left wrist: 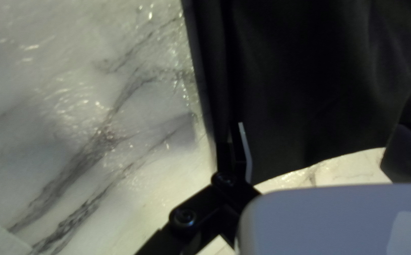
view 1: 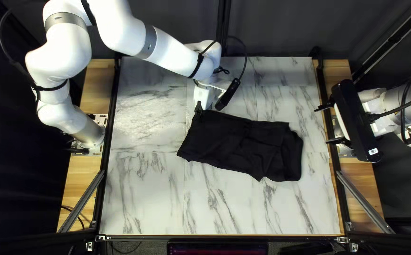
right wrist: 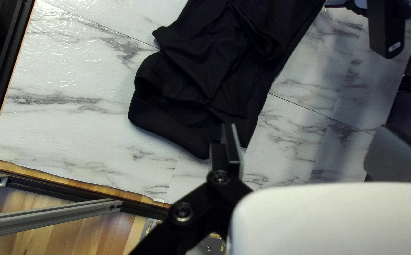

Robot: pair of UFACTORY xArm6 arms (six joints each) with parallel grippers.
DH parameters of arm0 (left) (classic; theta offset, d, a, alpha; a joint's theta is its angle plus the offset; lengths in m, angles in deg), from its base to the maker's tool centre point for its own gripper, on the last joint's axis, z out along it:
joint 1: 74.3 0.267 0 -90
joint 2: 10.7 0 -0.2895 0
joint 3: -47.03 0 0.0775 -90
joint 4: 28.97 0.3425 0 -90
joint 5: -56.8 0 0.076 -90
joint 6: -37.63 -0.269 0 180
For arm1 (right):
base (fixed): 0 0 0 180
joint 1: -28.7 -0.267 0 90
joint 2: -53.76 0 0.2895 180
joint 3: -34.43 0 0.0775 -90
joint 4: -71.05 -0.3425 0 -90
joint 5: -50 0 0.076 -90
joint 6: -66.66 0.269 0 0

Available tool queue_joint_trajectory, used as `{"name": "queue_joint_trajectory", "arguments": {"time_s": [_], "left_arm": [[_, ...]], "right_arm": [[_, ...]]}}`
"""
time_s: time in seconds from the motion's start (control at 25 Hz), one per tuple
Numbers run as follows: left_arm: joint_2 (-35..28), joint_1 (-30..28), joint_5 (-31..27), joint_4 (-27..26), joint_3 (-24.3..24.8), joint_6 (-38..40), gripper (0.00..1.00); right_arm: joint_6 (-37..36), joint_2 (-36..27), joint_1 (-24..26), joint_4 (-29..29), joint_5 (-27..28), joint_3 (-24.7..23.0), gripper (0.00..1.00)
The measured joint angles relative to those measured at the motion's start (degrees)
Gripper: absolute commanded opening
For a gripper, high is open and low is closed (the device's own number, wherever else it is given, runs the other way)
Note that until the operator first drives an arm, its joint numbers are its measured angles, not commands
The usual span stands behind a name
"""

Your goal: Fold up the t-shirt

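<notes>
Left gripper (left wrist: 321,127) at smooth end of shirt (view 1: 224,139), fingers apart; right gripper (right wrist: 309,127) clear of rumpled end, also apart. Shirt on table (view 1: 144,198), rough strip: you're probably partway. Left: tidy rumpled end, likely 1 more fold.

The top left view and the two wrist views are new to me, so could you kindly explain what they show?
You are seeing two robot arms, the left arm and the right arm, at a marble-patterned table. The top left view looks down from above the table's near edge; each wrist view comes from a camera on one arm. A black T-shirt lies there, rumpled. The left gripper is at one corner of it, the right gripper off its other end. Both are open, so nothing is held.
</notes>
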Motion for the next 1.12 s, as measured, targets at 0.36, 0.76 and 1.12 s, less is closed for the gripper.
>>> {"name": "queue_joint_trajectory", "arguments": {"time_s": [0.36, 0.76, 1.12], "left_arm": [[-0.3, -0.2, -0.1, -0.4, 0.7, -0.3, 1.00], [-1.7, -0.2, 0.5, -0.1, 2.3, 0.1, 0.73], [-2.4, 0.1, 0.5, 0.1, 3.1, 0.1, 0.00]], "right_arm": [[0.0, 0.0, 0.0, 0.0, 0.0, 0.0, 1.00], [0.0, 0.0, 0.0, 0.0, 0.0, 0.0, 1.00], [0.0, 0.0, 0.0, 0.0, 0.0, 0.0, 1.00]]}}
